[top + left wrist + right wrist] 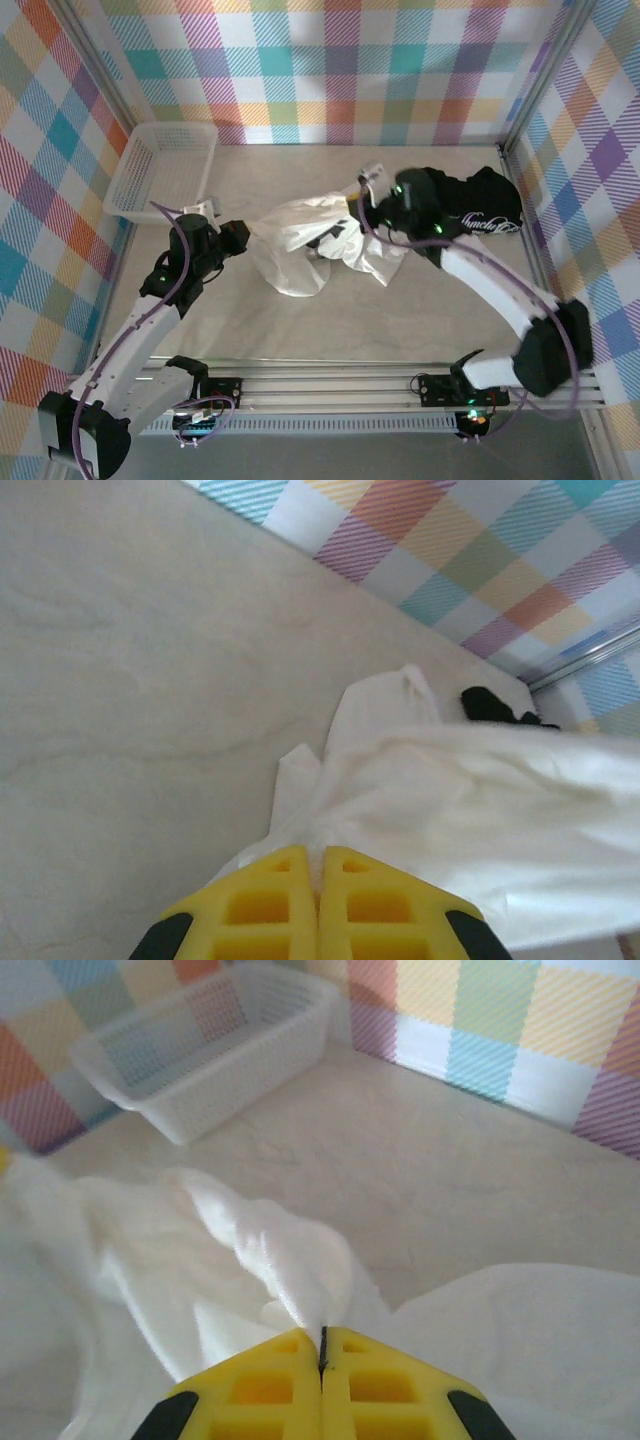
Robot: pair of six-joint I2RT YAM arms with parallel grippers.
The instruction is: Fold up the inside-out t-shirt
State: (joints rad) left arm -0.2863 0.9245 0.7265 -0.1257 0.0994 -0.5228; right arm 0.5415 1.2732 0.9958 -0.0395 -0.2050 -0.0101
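Note:
The white inside-out t-shirt (305, 245) hangs bunched between my two grippers over the middle of the table. My left gripper (243, 236) pinches its left edge; in the left wrist view the yellow fingers (275, 900) are shut on the white cloth (470, 820). My right gripper (368, 205) holds the shirt's right upper edge. From the right wrist, white fabric (280, 1260) rises out of the closed yellow fingers (370, 1380).
A black t-shirt with white script (480, 210) lies at the right by the wall, under the right arm. A white plastic basket (160, 170) stands at the back left. Plaid walls enclose the beige table (300, 330).

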